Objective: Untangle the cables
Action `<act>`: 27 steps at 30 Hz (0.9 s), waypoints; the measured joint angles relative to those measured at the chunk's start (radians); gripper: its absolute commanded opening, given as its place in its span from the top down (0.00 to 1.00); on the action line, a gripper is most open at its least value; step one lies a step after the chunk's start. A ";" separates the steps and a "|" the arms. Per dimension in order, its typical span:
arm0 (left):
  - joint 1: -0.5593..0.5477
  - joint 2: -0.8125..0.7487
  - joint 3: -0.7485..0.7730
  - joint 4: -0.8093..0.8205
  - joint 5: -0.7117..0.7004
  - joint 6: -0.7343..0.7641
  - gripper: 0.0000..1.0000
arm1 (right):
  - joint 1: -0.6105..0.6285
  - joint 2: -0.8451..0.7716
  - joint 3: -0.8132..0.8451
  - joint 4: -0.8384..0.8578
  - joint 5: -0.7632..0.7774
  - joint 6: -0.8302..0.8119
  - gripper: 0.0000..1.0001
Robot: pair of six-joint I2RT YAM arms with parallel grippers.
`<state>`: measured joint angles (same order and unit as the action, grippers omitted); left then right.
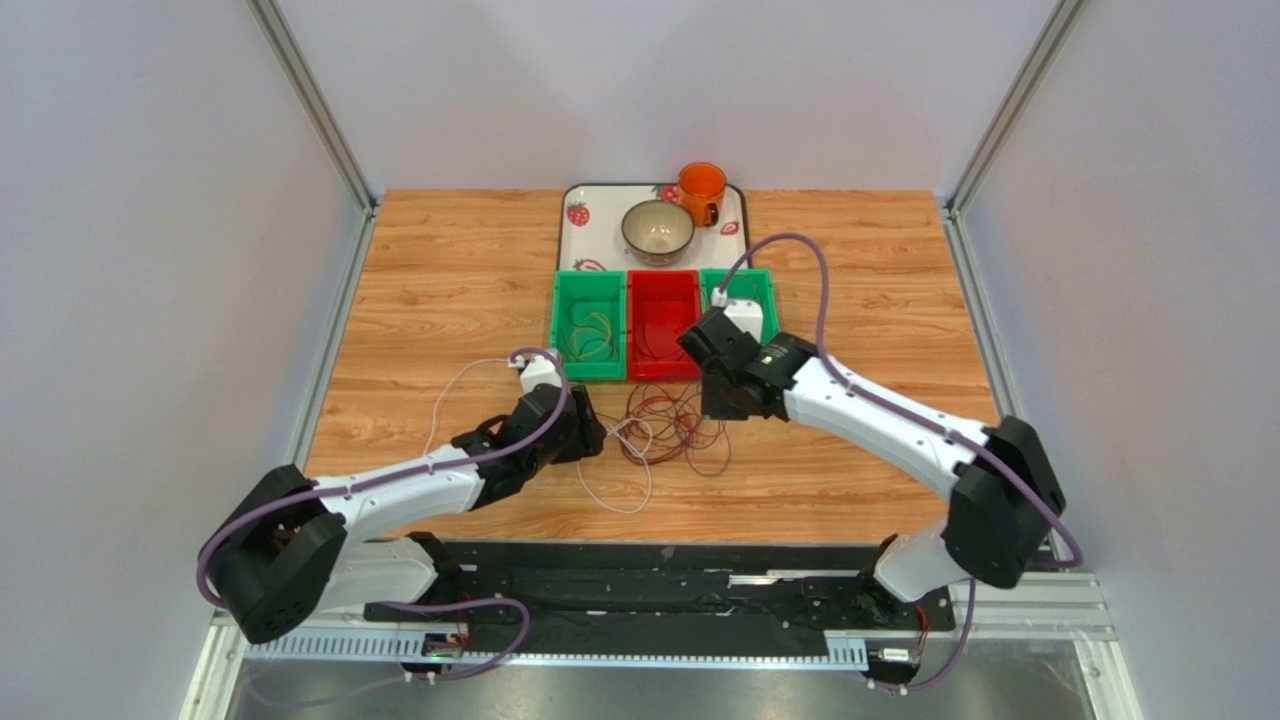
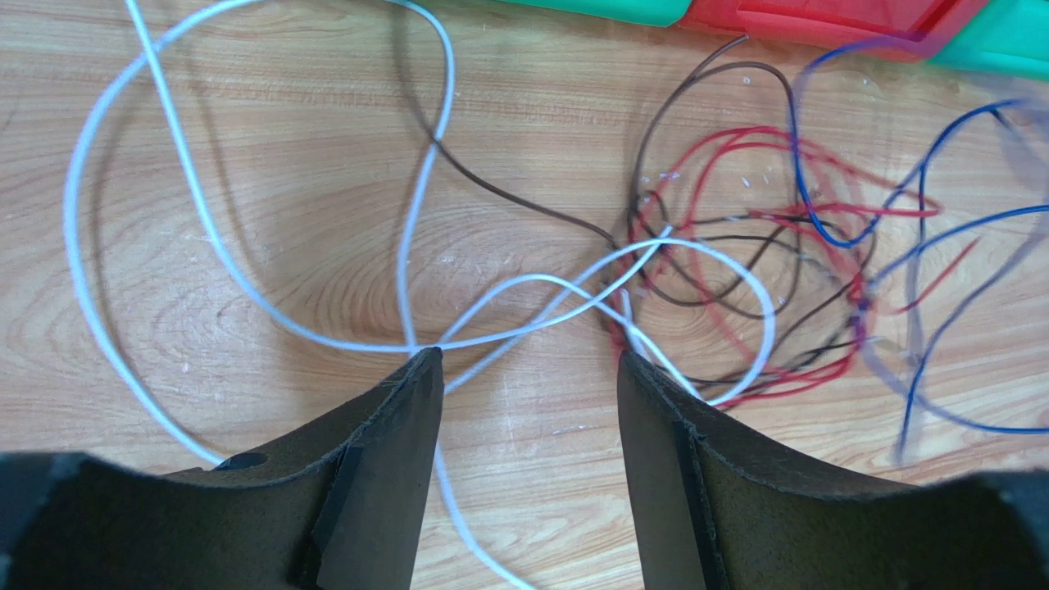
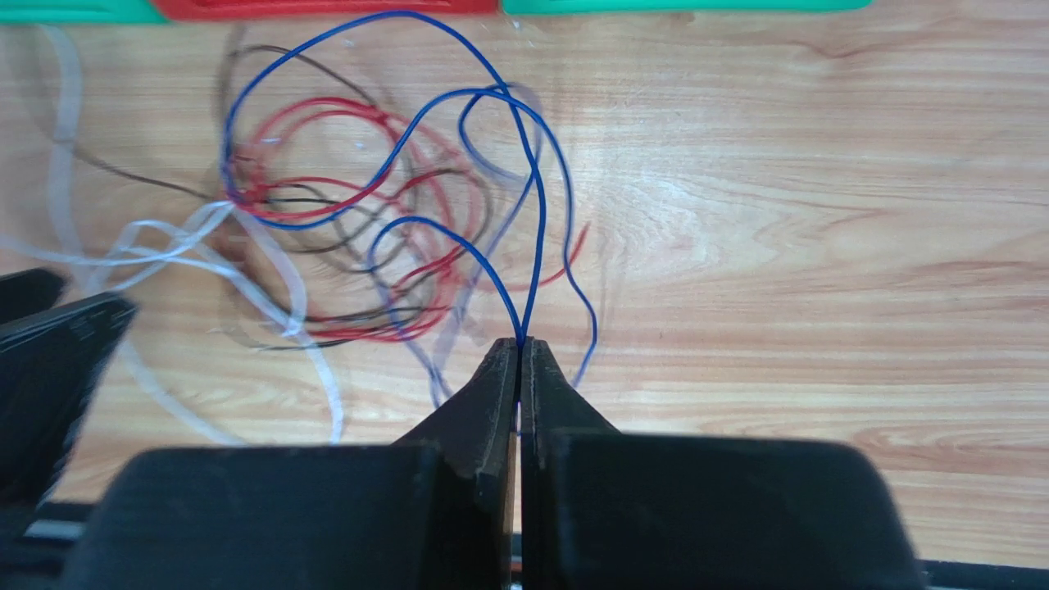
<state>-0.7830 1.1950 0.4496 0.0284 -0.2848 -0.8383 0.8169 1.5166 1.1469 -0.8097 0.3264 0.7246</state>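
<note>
A pull-apart step is judged to be in hand. On the left, the left fingers (image 2: pixel 394 443) are held spread, low over the counter (image 1: pixel 451 285), with a strand of the white cable (image 2: pixel 406 264) running between them but not clamped. The cables (image 1: pixel 676 428) lie in a loose tangle on the counter just in front of the bins, between the two arms, and the white loops trail out to the left of it. On the right, the right fingers (image 3: pixel 520 369) are pressed together on the blue cable (image 3: pixel 537 221), whose loops are threaded through the red and dark ones.

For the next move, the blue cable would need to be drawn slowly up and away from the heap. The left fingers could be closed on the white strand to pin the rest down. A snag is to be expected where blue crosses red, so the whole heap may be dragged along.

A small coil of thin cable is held in the left green bin (image 1: pixel 564 353). A thin red wire can be faintly made out in the red bin (image 1: pixel 633 323). The right green bin (image 1: pixel 763 285) is partly hidden by the right arm, so its contents cannot be told. Behind the bins, a bowl (image 1: pixel 658 230) and an orange cup (image 1: pixel 700 188) are carried on a tray (image 1: pixel 577 198).
</note>
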 measured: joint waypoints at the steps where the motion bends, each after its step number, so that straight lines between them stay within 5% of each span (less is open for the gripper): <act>1: 0.000 0.000 0.000 0.000 0.000 0.000 0.37 | 0.000 -0.038 0.007 -0.015 0.002 -0.004 1.00; 16: -0.001 0.000 0.000 0.000 0.006 0.004 0.37 | 0.000 -0.457 0.114 -0.053 -0.018 -0.130 1.00; 19: -0.002 0.000 0.000 0.002 0.007 0.008 0.29 | 0.000 -0.498 0.117 -0.030 -0.065 -0.156 1.00; 22: -0.010 -0.012 -0.009 0.027 0.017 0.027 0.07 | 0.000 -0.533 0.101 0.012 -0.113 -0.182 1.00; 27: -0.014 -0.103 -0.097 0.179 0.122 0.078 0.05 | 0.000 -0.578 0.051 0.058 -0.135 -0.226 1.00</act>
<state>-0.7975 1.0924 0.3531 0.2077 -0.1623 -0.7605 0.8169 0.9386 1.1984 -0.7521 0.1913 0.4988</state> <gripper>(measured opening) 0.946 0.008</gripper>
